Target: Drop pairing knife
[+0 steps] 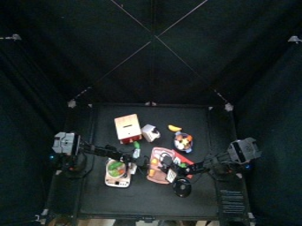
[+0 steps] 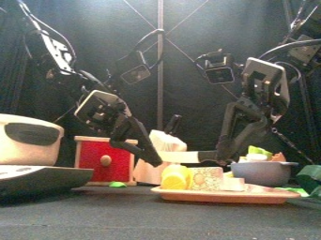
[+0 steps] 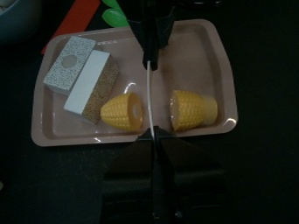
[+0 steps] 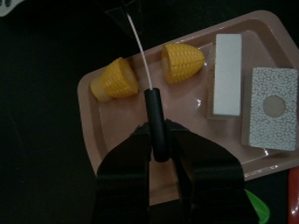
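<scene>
the right gripper point(image 4: 158, 150) is clamped on the paring knife point(image 4: 149, 105), its blade hanging over the pink tray point(image 4: 100, 122) between two corn pieces point(image 4: 114, 79). the left gripper point(image 3: 153, 162) looks closed on the blade's tip. ideally it lowers first, then releases flat.

Both arms are showing mostly matte black: the left arm point(image 2: 107, 112) is wearing boxy, angular links, the right arm point(image 2: 257, 94) is carrying blocky housings with looping black cables trailing behind.
</scene>
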